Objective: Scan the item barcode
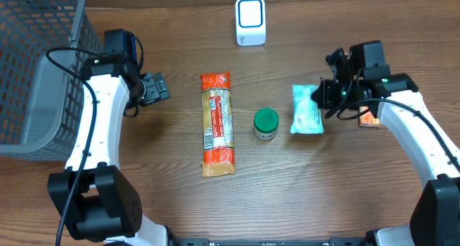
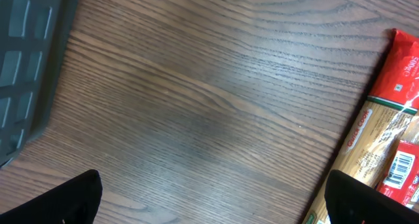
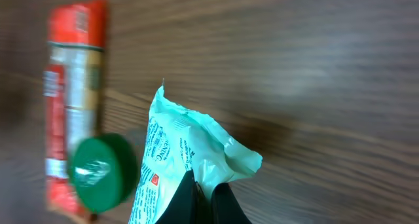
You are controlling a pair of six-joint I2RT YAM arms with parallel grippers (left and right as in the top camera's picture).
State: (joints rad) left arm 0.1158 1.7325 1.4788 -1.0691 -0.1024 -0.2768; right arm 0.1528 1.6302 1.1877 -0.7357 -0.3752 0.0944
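Observation:
A mint-green packet (image 1: pixel 305 111) with blue print is held up above the wooden table right of centre. My right gripper (image 1: pixel 321 95) is at its right edge. The right wrist view shows that gripper (image 3: pixel 206 199) shut on a pinched fold of the packet (image 3: pixel 190 142). A white scanner (image 1: pixel 251 21) with a blue-rimmed window stands at the back centre. Over at the left my left gripper (image 1: pixel 154 88) hangs open above bare wood, next to the basket. In its own view the left gripper (image 2: pixel 213 198) holds nothing, with only the dark fingertips (image 2: pixel 72 198) showing at the bottom corners.
A long red and tan pasta pack (image 1: pixel 217 124) lies at centre, with a barcode label (image 2: pixel 399 168) showing. A green-lidded jar (image 1: pixel 266 123) stands between it and the packet. A grey mesh basket (image 1: pixel 36 66) fills the far left. Something small and orange (image 1: pixel 369 120) lies under the right arm.

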